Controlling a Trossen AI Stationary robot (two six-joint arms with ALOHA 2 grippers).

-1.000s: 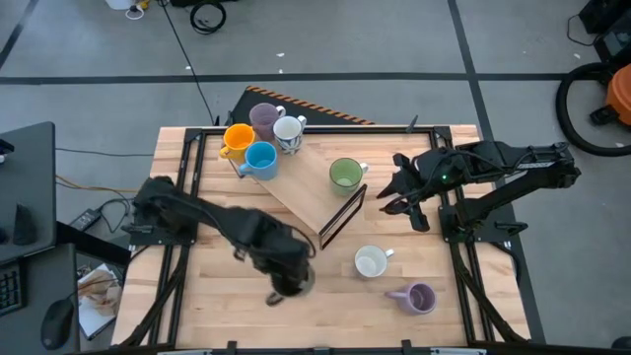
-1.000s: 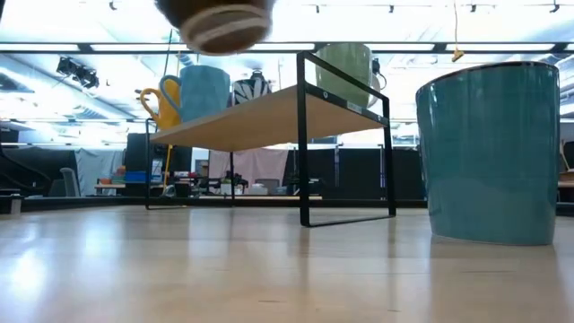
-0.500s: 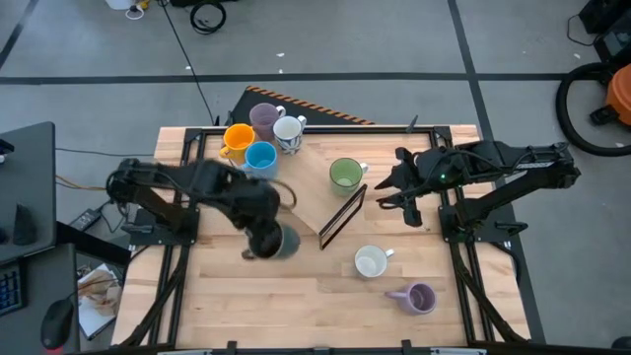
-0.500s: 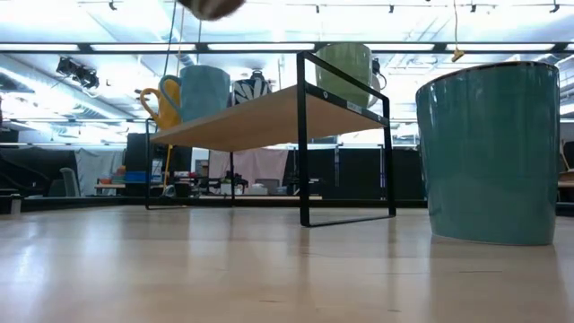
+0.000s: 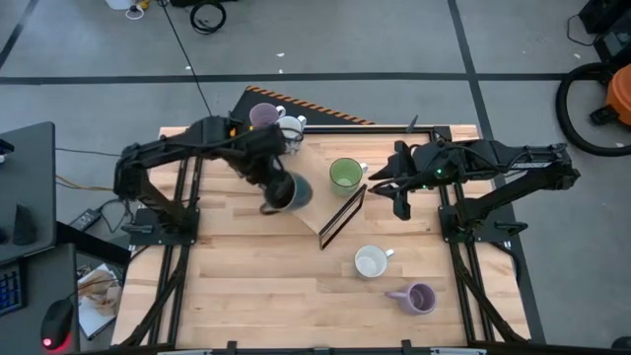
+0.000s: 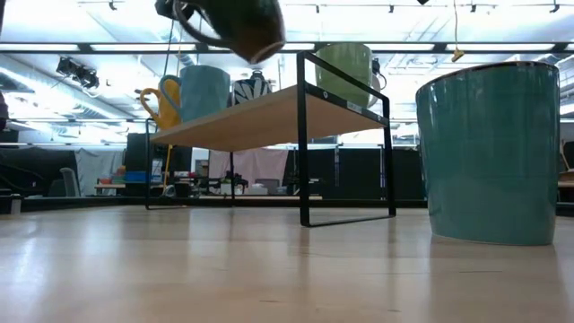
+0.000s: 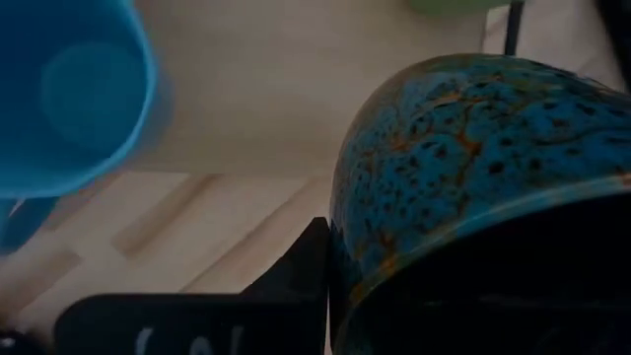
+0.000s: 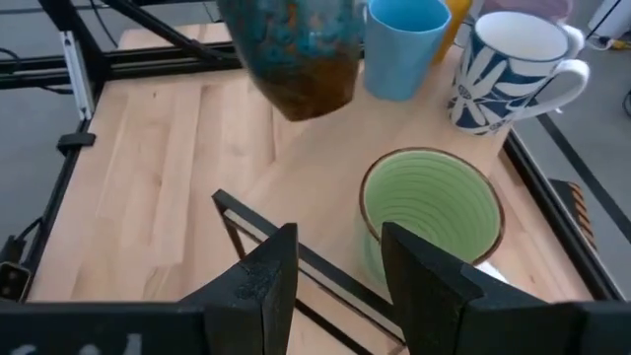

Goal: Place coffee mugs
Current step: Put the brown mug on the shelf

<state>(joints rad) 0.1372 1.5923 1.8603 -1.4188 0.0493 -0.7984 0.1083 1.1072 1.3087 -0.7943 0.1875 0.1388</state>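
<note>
Left gripper clamped on dark brown mug; wrist cam shows blue speckle. Right gripper apart.

No text, brand, number or sign can be read in any view. A pale sticker sits on the rack's black frame at about 1 o'clock of the low view's centre, but its print is too small to make out.

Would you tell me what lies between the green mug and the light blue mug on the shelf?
In the high view, the dark mug held by the left gripper hangs between green mug and light blue mug.
</note>
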